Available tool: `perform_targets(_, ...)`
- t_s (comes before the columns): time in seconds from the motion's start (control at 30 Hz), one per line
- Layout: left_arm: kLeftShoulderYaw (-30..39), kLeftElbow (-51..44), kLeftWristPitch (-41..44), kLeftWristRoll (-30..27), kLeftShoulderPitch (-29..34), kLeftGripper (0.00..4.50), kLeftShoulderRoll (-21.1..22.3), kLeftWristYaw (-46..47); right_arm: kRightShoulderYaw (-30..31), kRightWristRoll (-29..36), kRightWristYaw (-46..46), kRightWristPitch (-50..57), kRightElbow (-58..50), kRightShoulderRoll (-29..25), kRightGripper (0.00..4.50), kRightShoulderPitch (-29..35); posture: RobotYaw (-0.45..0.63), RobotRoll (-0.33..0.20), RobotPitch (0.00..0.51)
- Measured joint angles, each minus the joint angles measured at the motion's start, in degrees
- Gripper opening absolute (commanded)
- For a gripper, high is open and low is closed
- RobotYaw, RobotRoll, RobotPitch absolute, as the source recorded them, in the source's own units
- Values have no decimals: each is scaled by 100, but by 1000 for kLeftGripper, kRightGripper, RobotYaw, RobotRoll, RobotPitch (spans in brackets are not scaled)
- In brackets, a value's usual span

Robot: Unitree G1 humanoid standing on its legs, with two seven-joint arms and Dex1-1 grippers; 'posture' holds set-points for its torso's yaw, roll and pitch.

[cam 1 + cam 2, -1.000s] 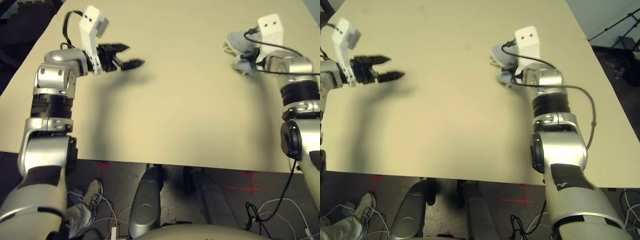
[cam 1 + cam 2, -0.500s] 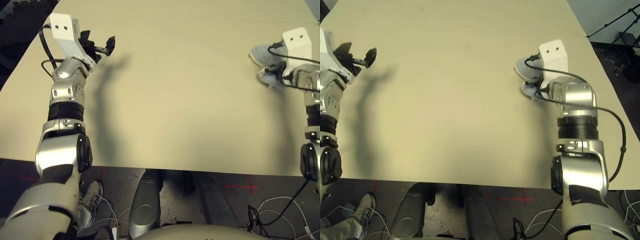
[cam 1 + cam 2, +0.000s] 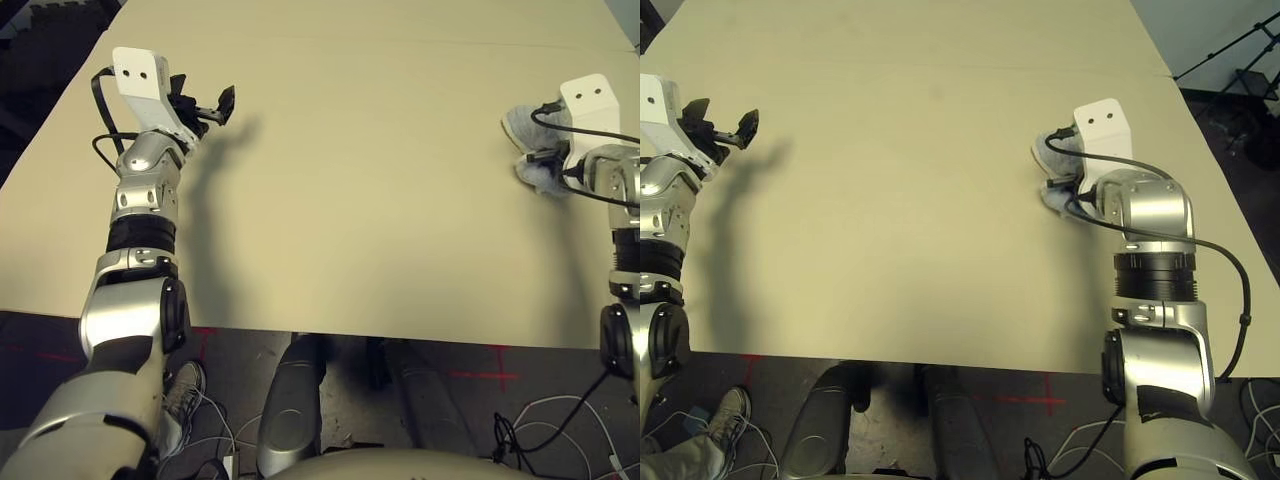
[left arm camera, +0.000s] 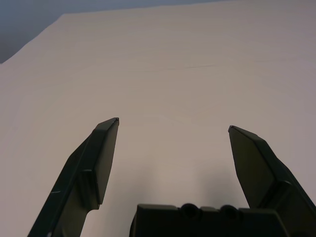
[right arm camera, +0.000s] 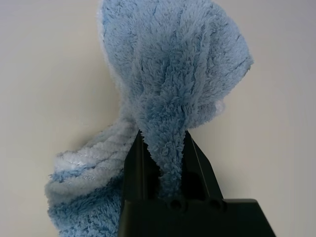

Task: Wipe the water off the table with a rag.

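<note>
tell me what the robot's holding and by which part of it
The right gripper holds the rag by a bunched fold near its middle, cloth spreading out on both sides; the left gripper holds nothing.

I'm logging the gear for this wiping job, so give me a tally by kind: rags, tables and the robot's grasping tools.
Rags: 1, the blue cloth pinched in the right tool
Tables: 1, beige
Tools: 2, the right one and the left tool
Total: 4
</note>
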Motion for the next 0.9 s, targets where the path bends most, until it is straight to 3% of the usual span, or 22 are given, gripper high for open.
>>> perform_targets(0.2, 0, 1, -2, 7, -4, 4500, -22, -16, -154, 28, 42, 57, -71, 8, 437, 134, 232, 0, 285)
perform_targets(0.23, 0, 1, -2, 8, -7, 4500, -26, -27, -207, 36, 40, 50, -65, 45, 964, 140, 233, 0, 285)
perform_targets(0.6, 1, 58, -8, 10, -16, 4500, -24, -72, -988, 390, 143, -1549, 168, 136, 4428, 430, 234, 0, 279)
perform_targets(0.9, 31, 209, -134, 4, -19, 4500, -55, 84, -1929, 889, 127, -4674, 1920, 434, 4471, 129, 216, 0, 288)
